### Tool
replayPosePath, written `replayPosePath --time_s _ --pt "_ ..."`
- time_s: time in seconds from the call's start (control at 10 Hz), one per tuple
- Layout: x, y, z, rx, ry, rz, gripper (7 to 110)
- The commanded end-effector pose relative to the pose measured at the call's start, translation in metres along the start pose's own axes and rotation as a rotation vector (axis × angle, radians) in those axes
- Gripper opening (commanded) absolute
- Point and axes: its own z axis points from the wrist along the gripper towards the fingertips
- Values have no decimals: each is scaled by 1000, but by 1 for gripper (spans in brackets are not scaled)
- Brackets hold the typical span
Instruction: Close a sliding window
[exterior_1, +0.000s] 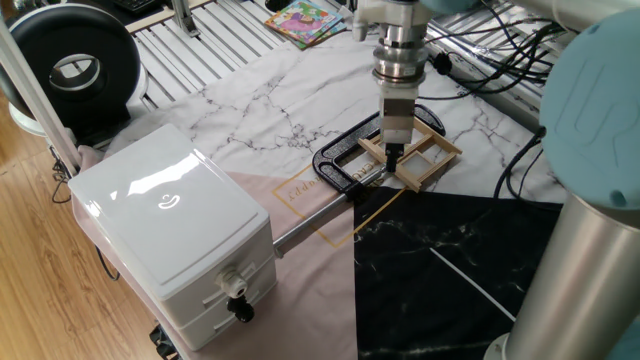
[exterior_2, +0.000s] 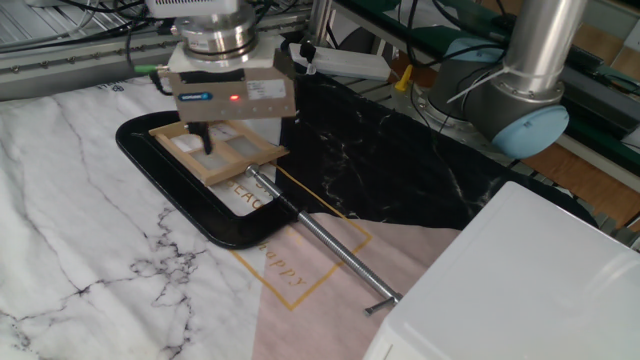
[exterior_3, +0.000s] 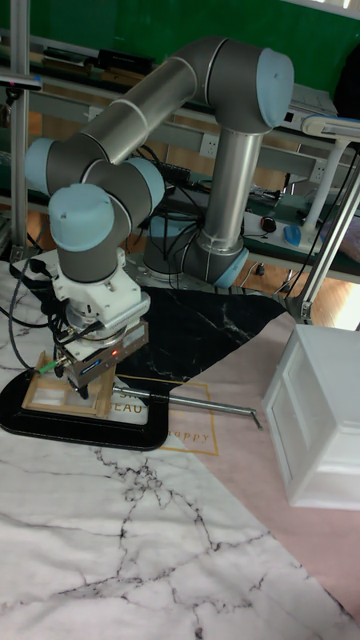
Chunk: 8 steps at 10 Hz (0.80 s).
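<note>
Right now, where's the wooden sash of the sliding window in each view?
One fixed view: the wooden sash lies right of centre in the upper half, under the end effector.
The other fixed view: the sash is upper left, tilted on a black C-clamp.
Tall fixed view: the sash is at the left edge, mid-height.
Shared landmark: the white box.

The claw (exterior_2: 205, 140) points down at a slant onto the tan sash of the sliding window (exterior_2: 216, 152).
</note>
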Motion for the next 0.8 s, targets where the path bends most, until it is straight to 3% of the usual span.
replayPosePath --time_s 0.0,0.1,0.3,0.4,0.7 --pt "-35 0 -2 7 -146 -125 66" --pt "-32 -4 -1 19 -130 -125 66" --pt "-6 -25 0 100 -25 -104 66" --pt "3 -28 0 107 13 -97 88" --pt "20 -15 0 33 71 -84 88"
